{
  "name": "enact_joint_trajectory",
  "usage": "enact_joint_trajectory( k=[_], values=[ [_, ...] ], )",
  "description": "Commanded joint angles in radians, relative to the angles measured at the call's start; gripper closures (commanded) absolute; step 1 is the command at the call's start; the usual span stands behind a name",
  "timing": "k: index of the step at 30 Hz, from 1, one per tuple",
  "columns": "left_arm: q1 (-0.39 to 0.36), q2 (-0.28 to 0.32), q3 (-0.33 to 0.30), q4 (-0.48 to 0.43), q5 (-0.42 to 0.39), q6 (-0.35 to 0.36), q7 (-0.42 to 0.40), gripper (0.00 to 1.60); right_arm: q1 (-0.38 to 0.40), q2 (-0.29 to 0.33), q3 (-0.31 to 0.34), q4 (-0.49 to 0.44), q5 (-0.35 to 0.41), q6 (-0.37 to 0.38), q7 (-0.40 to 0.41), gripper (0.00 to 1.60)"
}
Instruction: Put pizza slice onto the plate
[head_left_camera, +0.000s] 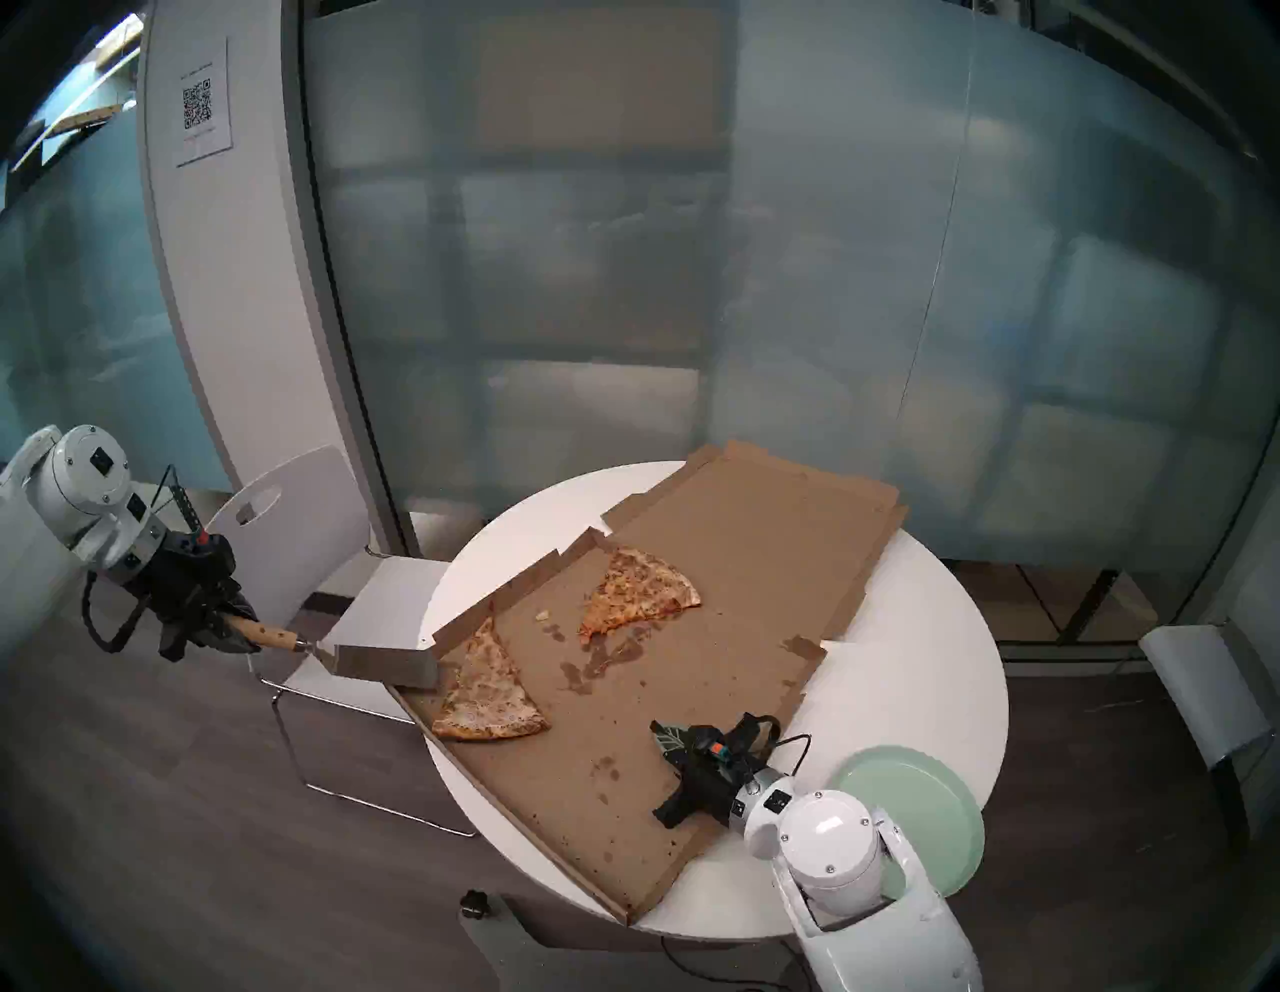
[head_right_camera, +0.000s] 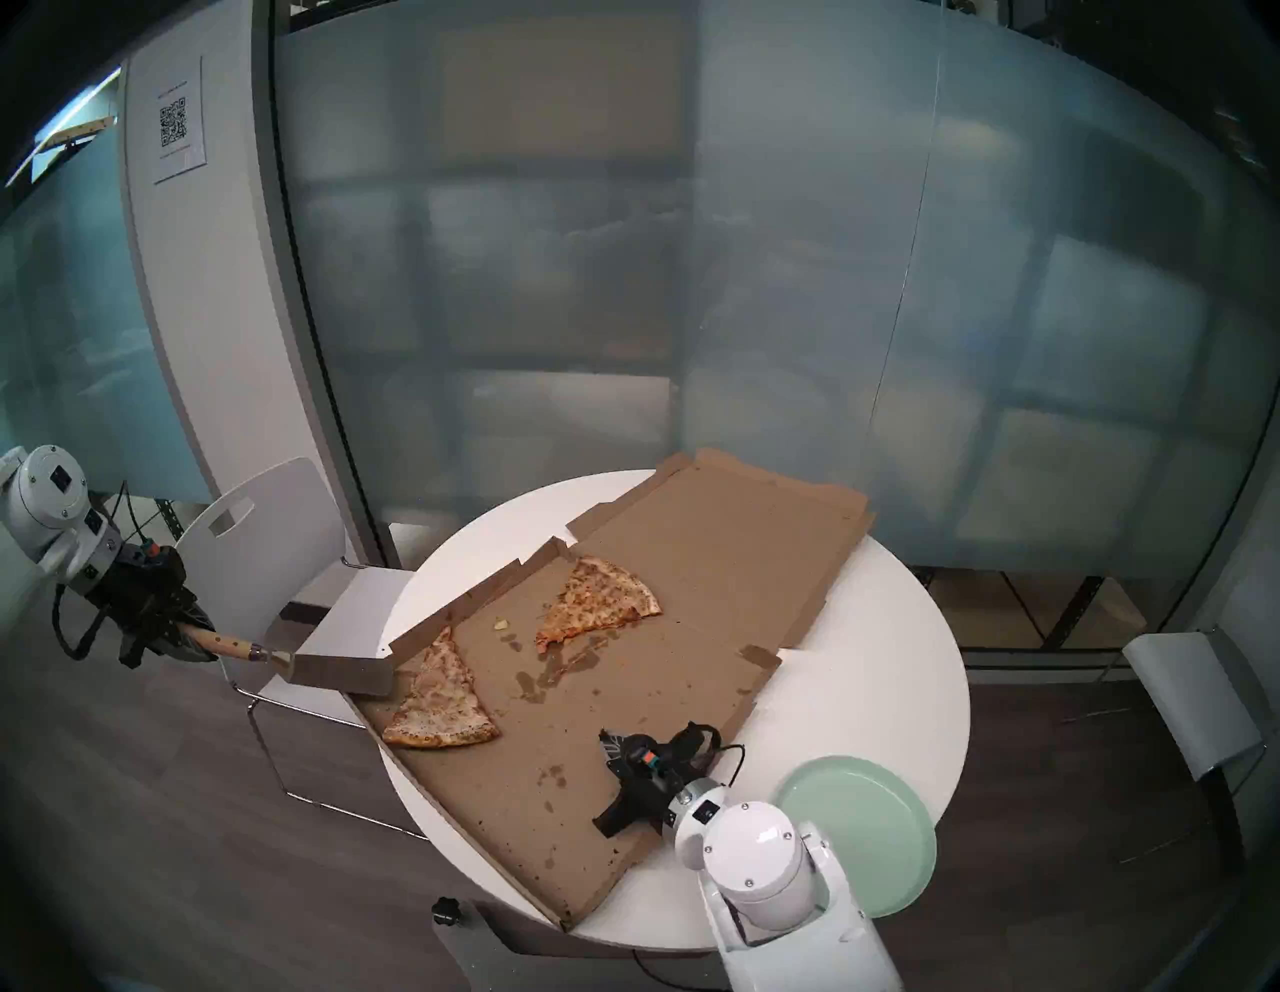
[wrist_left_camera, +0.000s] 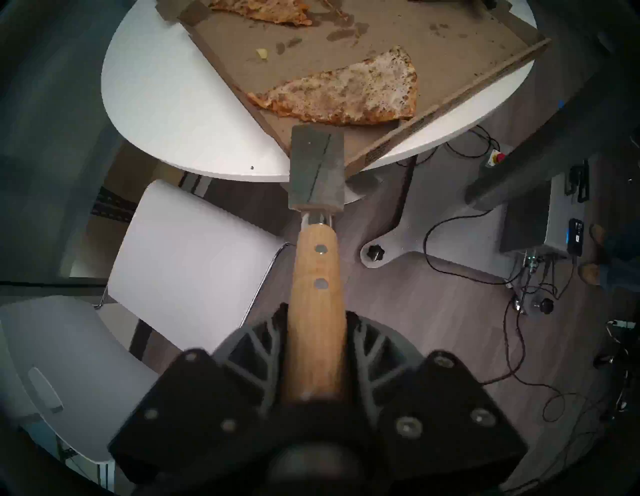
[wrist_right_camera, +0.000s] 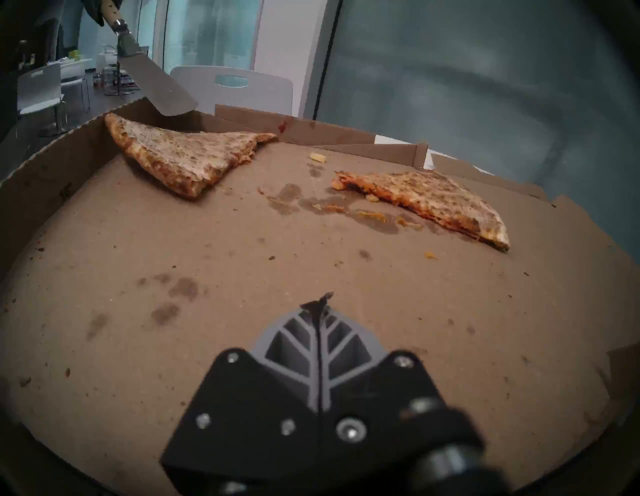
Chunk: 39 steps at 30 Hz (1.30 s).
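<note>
Head stereo left shows you the left gripper (head_left_camera: 232, 627) off the table's left side, clamped on the wooden handle of a metal spatula (head_left_camera: 384, 665) whose blade reaches over the near-left corner of the open pizza box (head_left_camera: 692, 623). The pizza slice (head_left_camera: 488, 689) lies flat in that corner, just beside the blade. The right gripper (head_left_camera: 666, 736) hangs over the box floor with fingers pressed together, holding nothing. The plate (head_left_camera: 921, 803) sits at the table's near right edge, partly behind the right arm. Head stereo right gives you nearly the same layout. Left wrist view: both fingers (wrist_left_camera: 370, 346) squeeze the handle, and the blade tip sits just short of the slice's long edge. Right wrist view: the closed fingertips hover above stained cardboard; the second slice (wrist_right_camera: 433, 204) lies farther right.
</note>
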Motion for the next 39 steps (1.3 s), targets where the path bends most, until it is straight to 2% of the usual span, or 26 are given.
enact_joint_trajectory(
  k=[1, 15, 25, 29, 30, 31, 33, 35, 36, 39],
  values=[
    [-0.109, -0.012, 0.026, -0.013, 0.033, 0.004, -0.014, 1.60, 0.011, -0.007, 0.002, -0.006, 0.010, -0.005, 0.002, 1.60],
    [-0.255, -0.097, 0.134, -0.011, 0.156, 0.008, -0.018, 1.60, 0.011, -0.010, 0.016, -0.001, 0.025, -0.008, 0.000, 1.60],
    [-0.353, -0.136, 0.231, 0.006, 0.241, 0.009, -0.018, 1.60, 0.013, -0.011, 0.024, 0.000, 0.036, -0.010, -0.002, 1.60],
    [-0.398, -0.153, 0.278, 0.036, 0.261, 0.008, -0.018, 1.60, 0.016, -0.011, 0.028, 0.000, 0.040, -0.011, -0.002, 1.60],
    [-0.438, -0.159, 0.314, 0.058, 0.264, 0.008, -0.018, 1.60, 0.017, -0.011, 0.028, 0.000, 0.041, -0.011, -0.002, 1.60],
    [-0.419, -0.161, 0.301, 0.055, 0.268, 0.006, -0.018, 1.60, 0.017, -0.011, 0.029, 0.000, 0.042, -0.011, -0.002, 1.60],
    [-0.430, -0.165, 0.313, 0.065, 0.267, 0.003, -0.018, 1.60, 0.018, -0.011, 0.029, 0.000, 0.043, -0.012, -0.002, 1.60],
    [-0.476, -0.177, 0.365, 0.102, 0.271, -0.004, -0.018, 1.60, 0.021, -0.010, 0.031, 0.001, 0.045, -0.012, -0.001, 1.60],
    [-0.459, -0.179, 0.354, 0.099, 0.272, -0.007, -0.018, 1.60, 0.022, -0.010, 0.031, 0.001, 0.045, -0.013, 0.000, 1.60],
    [-0.509, -0.191, 0.416, 0.134, 0.266, -0.018, -0.018, 1.60, 0.025, -0.010, 0.031, 0.004, 0.049, -0.014, 0.001, 1.60]
  ],
)
